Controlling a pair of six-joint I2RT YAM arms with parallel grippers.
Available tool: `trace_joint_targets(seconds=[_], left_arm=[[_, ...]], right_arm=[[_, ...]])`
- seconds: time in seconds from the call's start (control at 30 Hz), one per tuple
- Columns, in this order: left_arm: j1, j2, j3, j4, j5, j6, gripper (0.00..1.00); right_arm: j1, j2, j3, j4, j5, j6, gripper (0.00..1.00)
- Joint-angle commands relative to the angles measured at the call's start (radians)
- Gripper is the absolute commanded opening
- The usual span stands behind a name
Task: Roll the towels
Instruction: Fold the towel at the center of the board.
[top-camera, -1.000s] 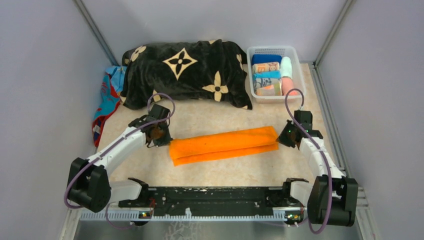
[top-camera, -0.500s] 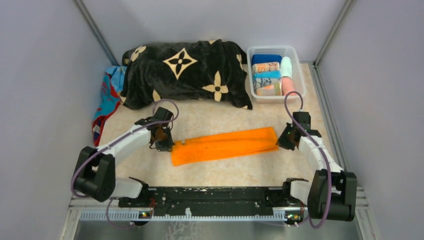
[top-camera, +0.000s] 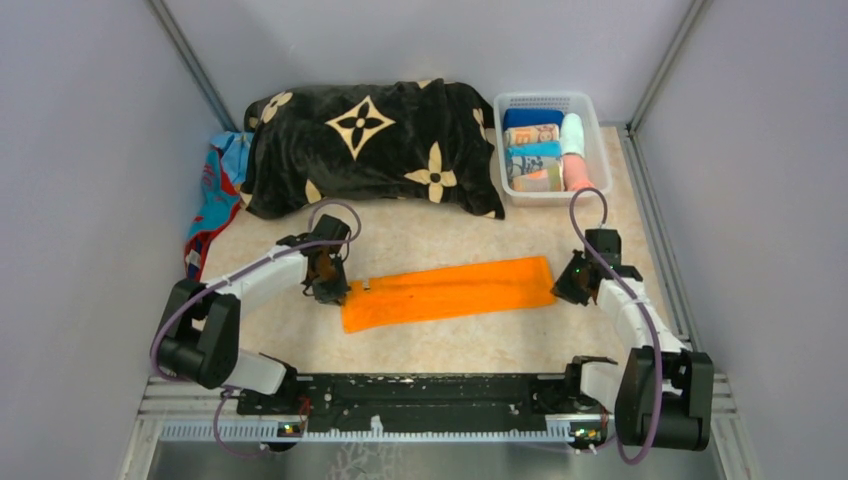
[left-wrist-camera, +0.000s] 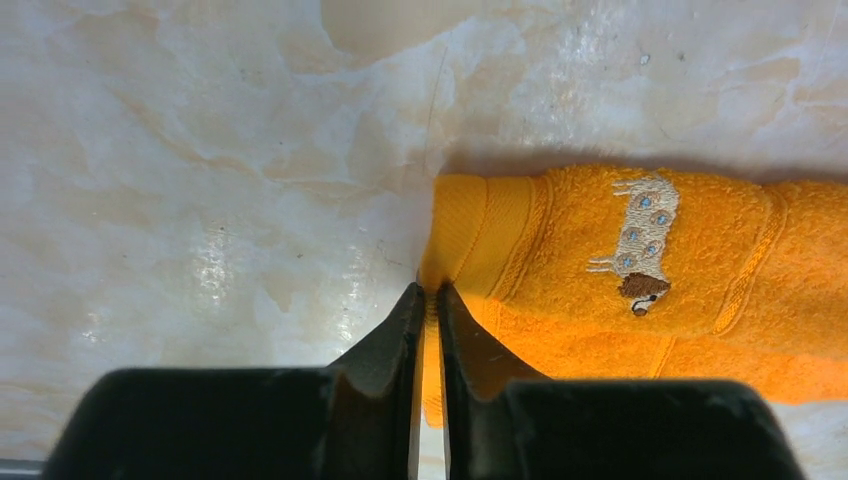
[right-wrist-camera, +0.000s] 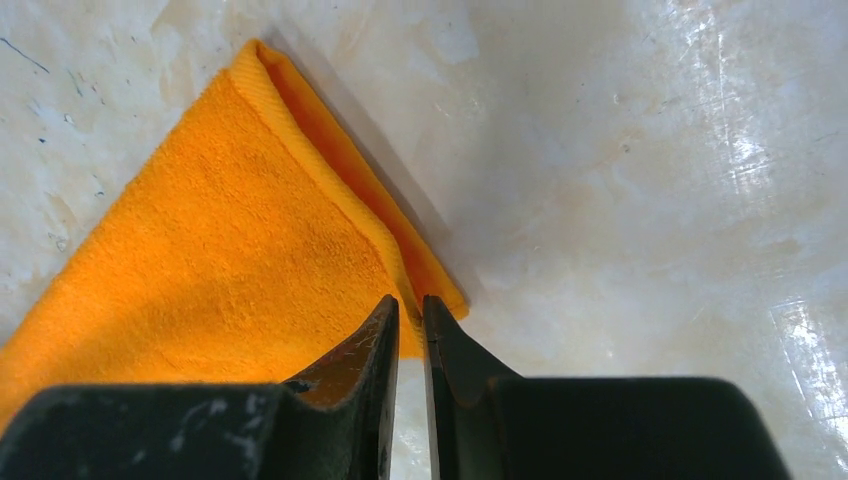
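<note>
1. A big black blanket (top-camera: 370, 150) with cream flower motifs lies bunched at the back of the bench (top-camera: 420, 235). It serves as the landmark for everything below.
2. The orange towel (top-camera: 450, 293) lies flat on the bench in front of the blanket, on the arms' side and apart from it. It is folded into a long narrow strip that runs roughly parallel to the blanket's front edge.
3. The left hand (top-camera: 328, 290) is in front of the blanket's left half, at the strip's left end. In the left wrist view its fingertips (left-wrist-camera: 428, 290) stand at the hemmed short edge of the orange towel (left-wrist-camera: 700, 300), with only a thin slit between them. I cannot tell whether they are pinching the cloth or merely resting at it.
4. A small embroidered motif (left-wrist-camera: 640, 235) sits on the towel near that left end.
5. The right hand (top-camera: 572, 285) is in front of the blanket and past its right end, at the strip's right end. In the right wrist view its fingertips (right-wrist-camera: 410, 300) are nearly together over a folded corner of the orange towel (right-wrist-camera: 220, 260). Whether any cloth is caught between them cannot be told.
6. A white plastic basket (top-camera: 548, 97) stands just beside the blanket's right end and holds several rolled towels (top-camera: 535, 150) packed side by side.
7. A red-and-turquoise patterned towel (top-camera: 215, 195) lies at the blanket's left end, touching it and trailing toward the front.
</note>
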Motion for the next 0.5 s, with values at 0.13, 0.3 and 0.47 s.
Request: trace_joint_targets(seconds=[0.13, 0.3, 0.47], left_arm=[[0.004, -0.028, 0.046, -0.031, -0.050, 0.004, 0.35], [0.004, -0.100, 0.051, -0.051, -0.046, 0.001, 0.53], [-0.004, -0.176, 0.072, -0.067, 0.029, -0.003, 0.57]], right_arm=[[-0.013, -0.075, 0.047, -0.013, 0.031, -0.019, 0.32], [-0.004, -0.123, 0.044, 0.079, -0.084, -0.069, 0.46], [0.066, -0.089, 0.042, 0.242, -0.166, -0.077, 0.50]])
